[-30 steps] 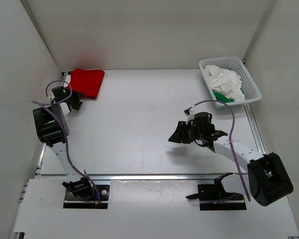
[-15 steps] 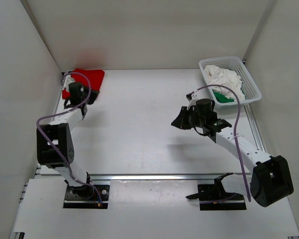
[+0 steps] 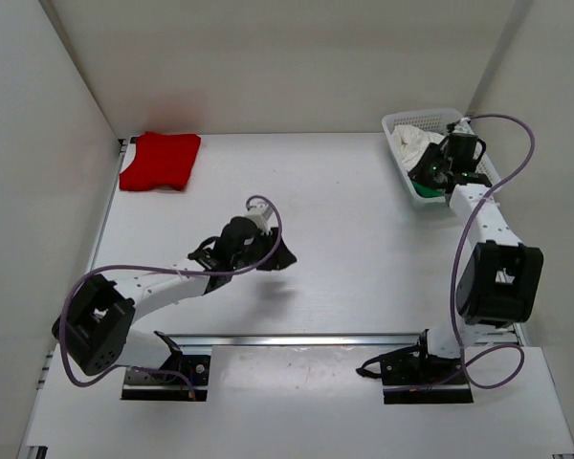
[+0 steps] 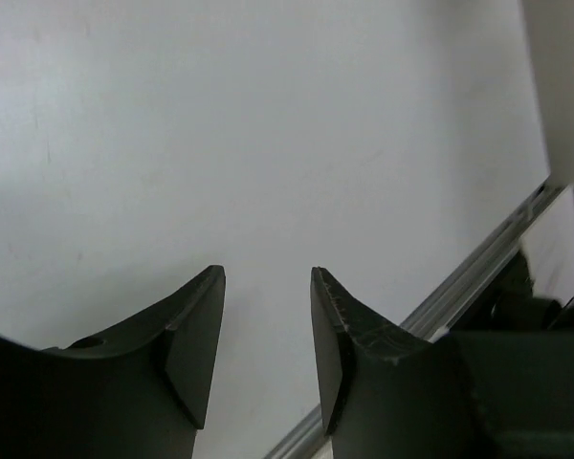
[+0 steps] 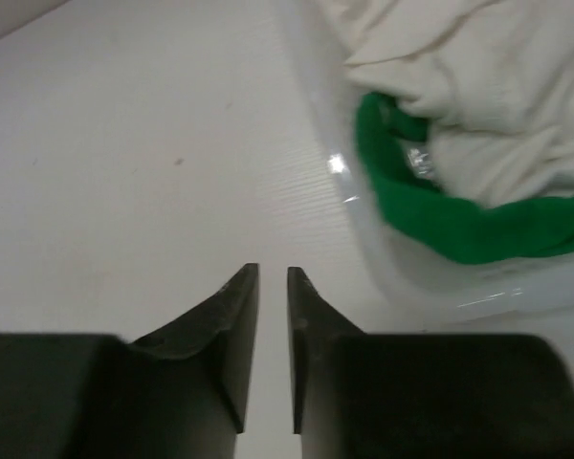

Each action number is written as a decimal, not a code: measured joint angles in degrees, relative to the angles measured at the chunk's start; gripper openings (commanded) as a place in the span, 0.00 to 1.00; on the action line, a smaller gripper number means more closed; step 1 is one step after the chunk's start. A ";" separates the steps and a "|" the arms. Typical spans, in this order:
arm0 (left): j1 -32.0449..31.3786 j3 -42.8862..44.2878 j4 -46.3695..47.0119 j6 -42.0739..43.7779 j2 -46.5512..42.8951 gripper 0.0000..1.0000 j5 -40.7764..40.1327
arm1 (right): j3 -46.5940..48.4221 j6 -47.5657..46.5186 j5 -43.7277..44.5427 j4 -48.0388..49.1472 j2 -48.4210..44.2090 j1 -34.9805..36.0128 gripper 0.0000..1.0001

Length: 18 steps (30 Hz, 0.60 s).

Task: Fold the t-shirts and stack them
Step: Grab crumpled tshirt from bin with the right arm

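The next fetch seems in hand: the right gripper [image 5: 273, 271], fingers a slit apart and empty, hovers with the white t-shirt [image 5: 459, 86] and green t-shirt [image 5: 459, 228] just ahead-right in the basket [image 3: 421, 114] and must spread and dip in; the left gripper [image 4: 268, 273], spread and empty, has the red t-shirt [image 3: 161, 159] well behind it.

A folded t-shirt [image 3: 161, 160] lies in the table's [image 3: 344, 220] far left corner, a basket [image 3: 394, 124] at the far right holds an upper t-shirt [image 5: 459, 57] over a lower t-shirt [image 5: 450, 225], the right gripper [image 5: 273, 270] hangs just beside its left wall, and the left gripper [image 4: 266, 273] hangs mid-table.
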 measured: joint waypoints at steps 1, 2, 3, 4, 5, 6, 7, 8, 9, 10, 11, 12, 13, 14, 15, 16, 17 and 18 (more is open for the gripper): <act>-0.70 -1.97 -0.09 0.04 0.11 0.52 0.59 | 1.38 -0.02 0.22 -0.09 2.12 -1.97 0.28; -1.29 -3.78 -0.07 -0.07 0.20 0.53 1.16 | 2.99 -0.02 0.42 -0.26 4.35 -3.61 0.32; -1.92 -5.46 -0.07 -0.15 0.24 0.52 1.73 | 5.29 -0.17 0.81 -0.79 6.88 -4.94 0.36; -2.47 -6.62 -0.15 -0.26 0.24 0.53 2.03 | 7.67 -0.44 1.44 -1.27 9.46 -6.14 0.38; -3.28 -7.52 -0.17 -0.26 0.26 0.53 2.32 | 11.26 -0.85 2.23 -2.32 12.87 -7.28 0.39; -4.26 -8.07 -0.09 -0.24 0.26 0.53 2.64 | 14.34 -1.25 2.73 -2.82 15.82 -7.93 0.42; -4.96 -8.22 -0.02 -0.24 0.26 0.53 2.99 | 17.75 -1.55 3.30 -3.19 18.95 -8.37 0.44; -5.49 -8.22 0.26 -0.24 0.26 0.54 3.41 | 20.70 -1.75 3.65 -3.32 21.88 -8.66 0.46; -5.95 -8.22 0.83 -0.22 0.24 0.53 3.98 | 23.17 -1.79 3.78 -3.74 24.26 -8.92 0.49; -6.08 -8.22 1.49 -0.24 0.24 0.54 4.59 | 25.22 -1.79 3.72 -4.17 26.38 -9.29 0.51; -5.97 -8.22 1.97 -0.24 0.24 0.54 4.98 | 27.17 -1.75 3.56 -4.90 28.37 -9.51 0.51; -5.64 -8.22 2.34 -0.24 0.24 0.54 5.18 | 29.33 -1.79 3.30 -5.84 30.34 -9.68 0.51; -5.27 -8.22 2.64 -0.26 0.24 0.55 5.40 | 32.20 -1.88 2.95 -7.15 32.61 -9.81 0.51; -4.85 -8.24 2.78 -0.24 0.24 0.55 5.60 | 35.41 -2.03 2.60 -8.22 35.12 -10.05 0.50; -4.50 -8.26 2.99 -0.24 0.24 0.55 5.75 | 38.18 -2.23 2.27 -9.14 37.27 -10.12 0.48; -4.20 -8.31 3.21 -0.26 0.26 0.54 5.79 | 41.27 -2.49 1.97 -10.25 39.50 -10.12 0.45; -3.87 -8.33 3.34 -0.26 0.26 0.54 5.79 | 44.00 -2.86 1.79 -11.13 41.51 -10.03 0.34; -3.72 -8.33 3.43 -0.28 0.37 0.54 5.86 | 45.62 -3.32 1.79 -11.58 42.80 -10.03 0.23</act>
